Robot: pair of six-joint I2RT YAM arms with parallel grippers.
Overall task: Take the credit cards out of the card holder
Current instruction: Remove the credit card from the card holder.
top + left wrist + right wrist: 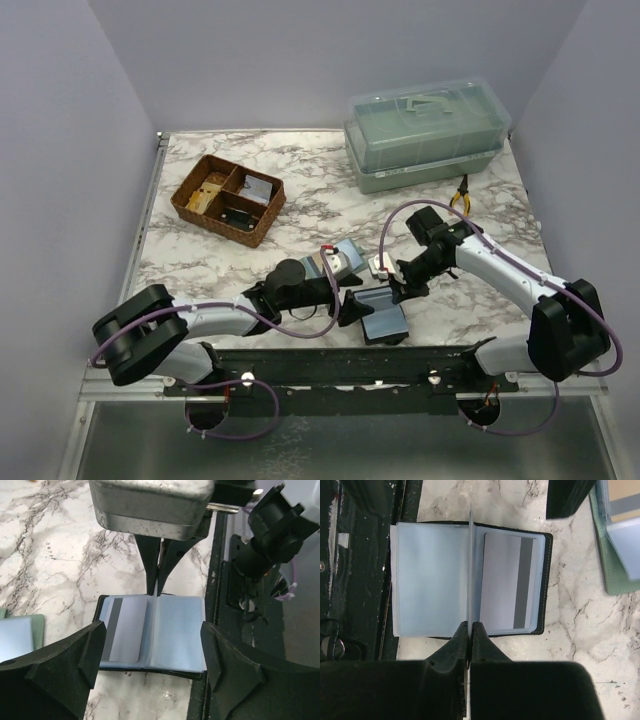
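The black card holder (385,322) (150,665) (545,580) lies open at the table's near edge, its pale blue sleeves facing up. A credit card (125,627) (512,582) with a grey stripe sits in one pocket. My right gripper (470,625) (400,290) (159,567) is shut on a thin clear sleeve page, which stands upright along the holder's fold. My left gripper (152,635) (352,300) is open, one finger on each side of the holder and nothing between them. Another card holder, green with pale blue sleeves (15,637) (345,257), lies to the side.
A brown wicker divided tray (228,198) stands at the back left. A clear-lidded green box (425,135) stands at the back right, with yellow-handled pliers (461,195) beside it. The black mounting rail (350,360) runs right beside the holder.
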